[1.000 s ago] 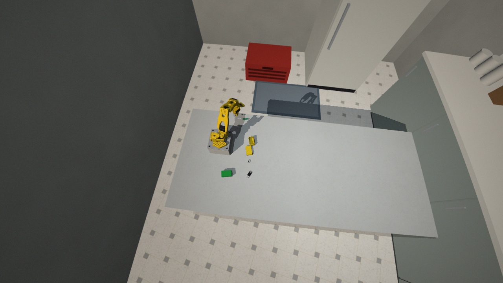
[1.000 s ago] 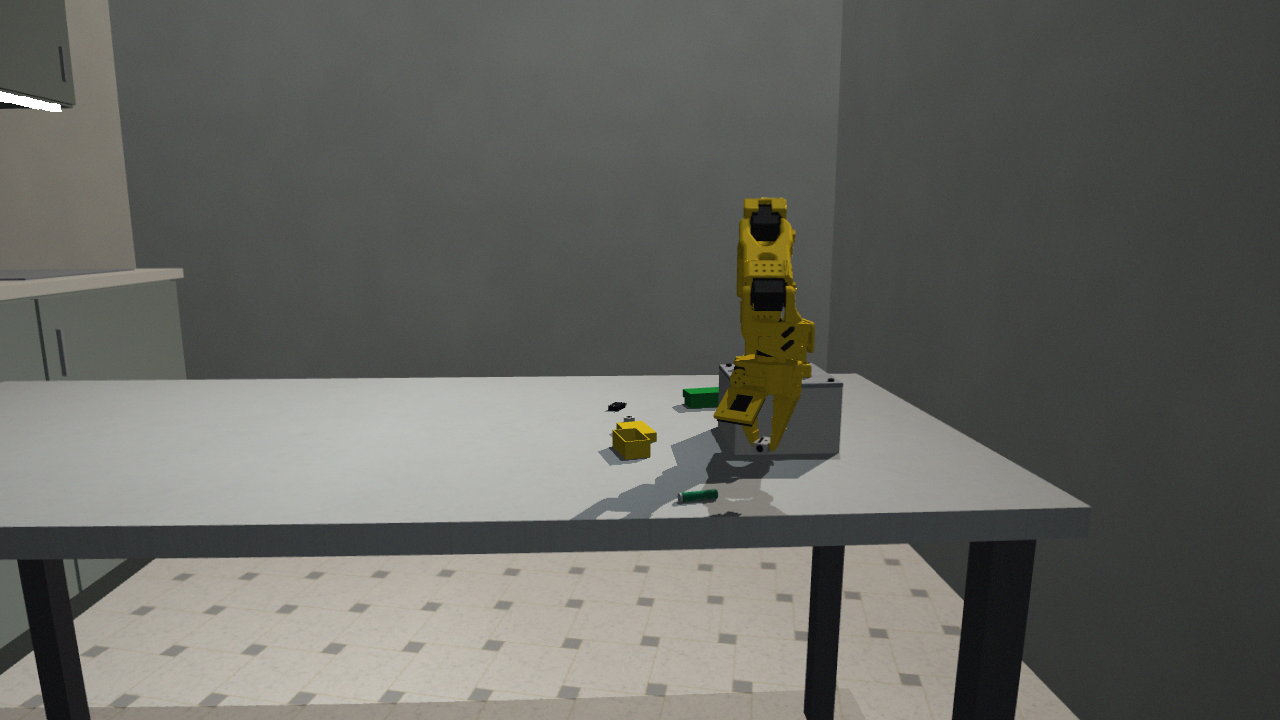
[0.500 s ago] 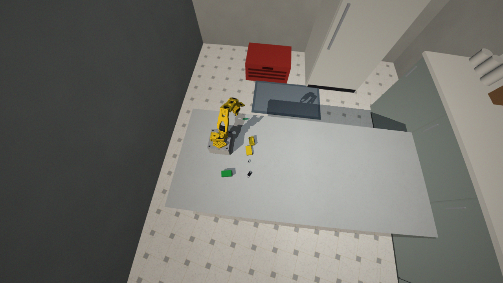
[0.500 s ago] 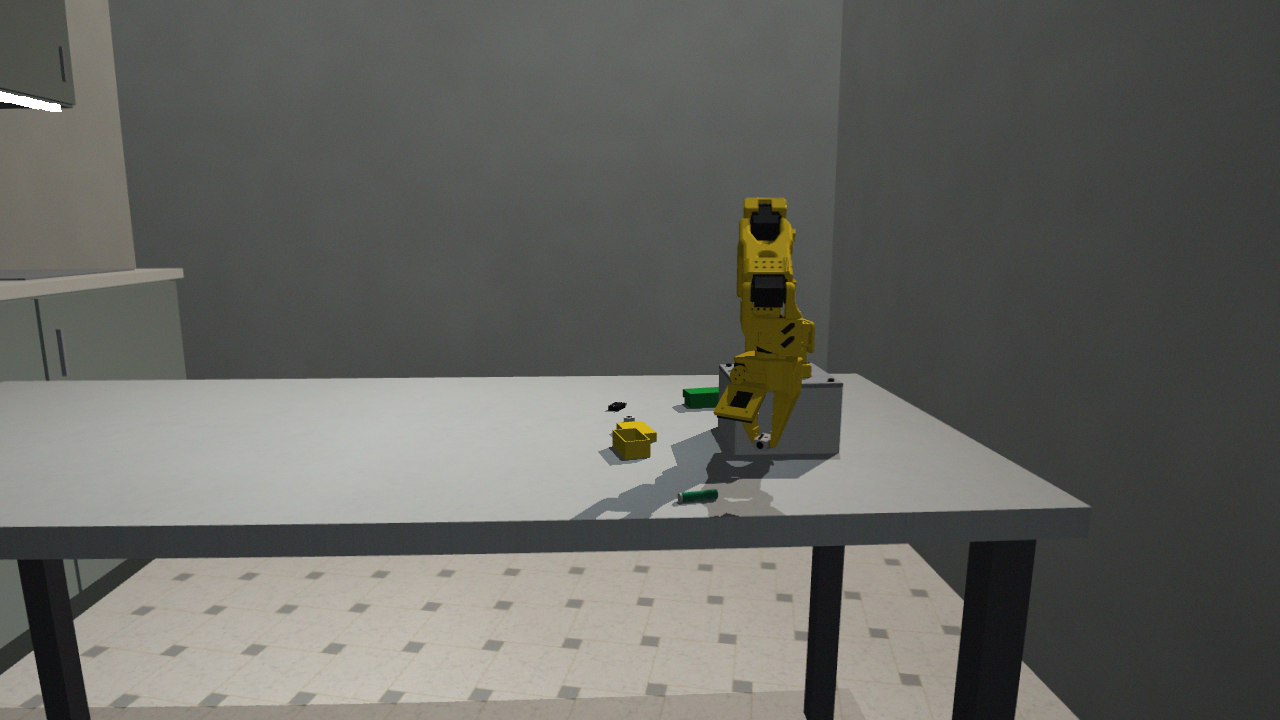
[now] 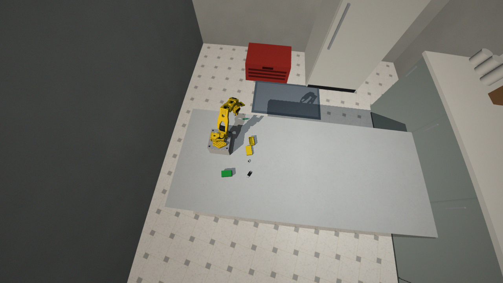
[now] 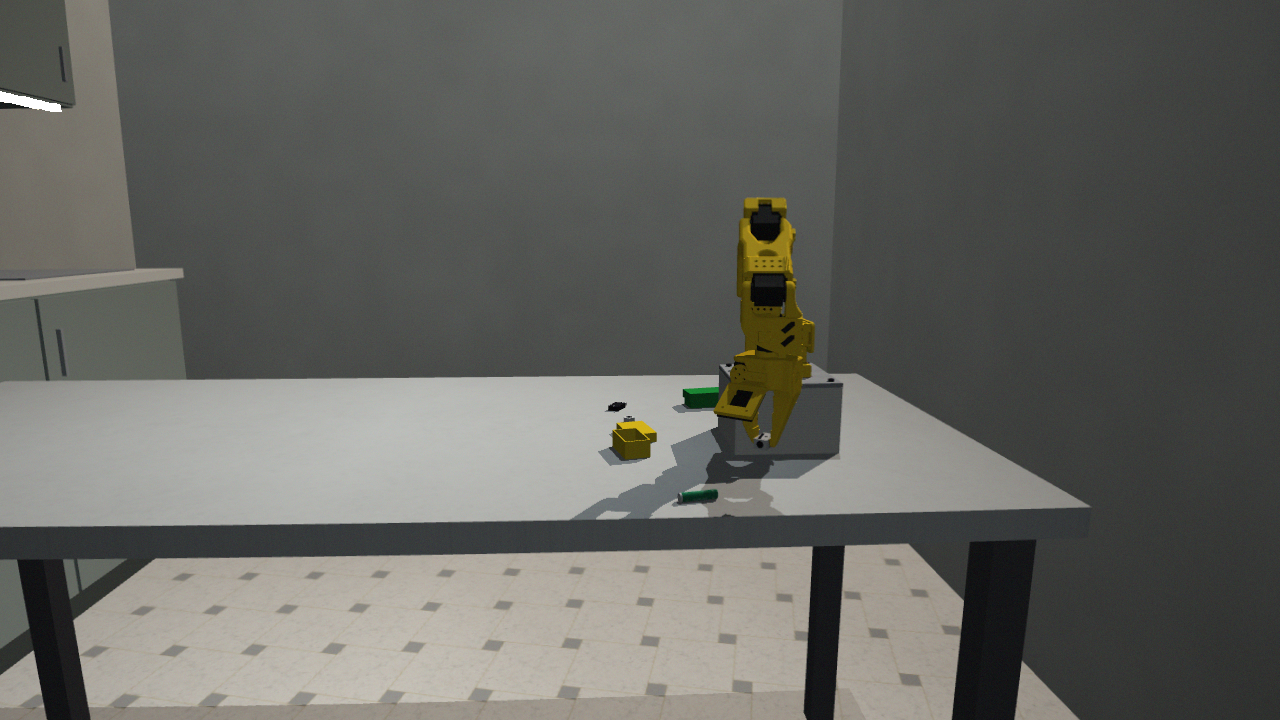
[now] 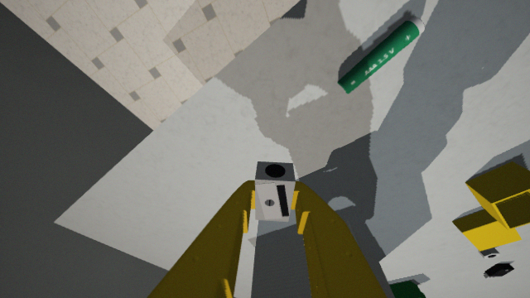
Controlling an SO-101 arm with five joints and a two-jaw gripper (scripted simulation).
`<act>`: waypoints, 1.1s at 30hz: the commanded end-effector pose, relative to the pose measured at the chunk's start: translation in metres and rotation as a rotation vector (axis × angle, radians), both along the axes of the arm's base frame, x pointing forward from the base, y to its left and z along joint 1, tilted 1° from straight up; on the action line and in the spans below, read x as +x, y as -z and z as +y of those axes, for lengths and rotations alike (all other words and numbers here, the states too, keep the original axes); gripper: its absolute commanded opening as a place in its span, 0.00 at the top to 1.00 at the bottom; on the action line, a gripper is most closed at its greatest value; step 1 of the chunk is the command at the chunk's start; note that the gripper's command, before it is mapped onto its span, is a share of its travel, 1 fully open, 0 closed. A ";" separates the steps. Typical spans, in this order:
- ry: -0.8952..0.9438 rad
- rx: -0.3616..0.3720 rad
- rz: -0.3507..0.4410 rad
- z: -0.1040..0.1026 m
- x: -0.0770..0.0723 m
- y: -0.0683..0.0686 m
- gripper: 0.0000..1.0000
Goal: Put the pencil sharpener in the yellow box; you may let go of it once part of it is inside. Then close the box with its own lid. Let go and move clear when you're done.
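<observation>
My gripper (image 7: 274,199) is shut on the pencil sharpener (image 7: 273,191), a small grey block with a round hole and a blade slot. It holds the sharpener in the air above the table's corner, as the exterior view shows (image 6: 761,440). In the top view the gripper (image 5: 236,111) is near the table's far edge. The yellow box (image 5: 249,150) stands open on the table with its lid (image 5: 251,140) tipped back beside it. The box also shows in the exterior view (image 6: 633,440) and at the right edge of the wrist view (image 7: 493,207).
A green AAA battery (image 7: 378,56) (image 6: 697,495) lies near the table edge below the gripper. A green block (image 5: 226,173), a small black item (image 5: 249,173) and a small grey item (image 5: 248,160) lie beyond the box. The arm's grey base (image 6: 787,416) stands close by.
</observation>
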State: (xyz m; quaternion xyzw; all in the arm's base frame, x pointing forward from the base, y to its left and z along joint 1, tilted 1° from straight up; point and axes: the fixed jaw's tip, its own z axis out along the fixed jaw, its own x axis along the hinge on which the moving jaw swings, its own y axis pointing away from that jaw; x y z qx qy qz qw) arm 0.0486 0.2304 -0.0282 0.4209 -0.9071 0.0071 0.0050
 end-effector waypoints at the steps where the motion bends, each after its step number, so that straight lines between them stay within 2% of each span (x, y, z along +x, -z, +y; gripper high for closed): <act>1: -0.001 0.021 -0.004 0.005 0.001 -0.006 0.94; 33: -0.001 0.020 -0.004 0.008 0.001 -0.006 0.94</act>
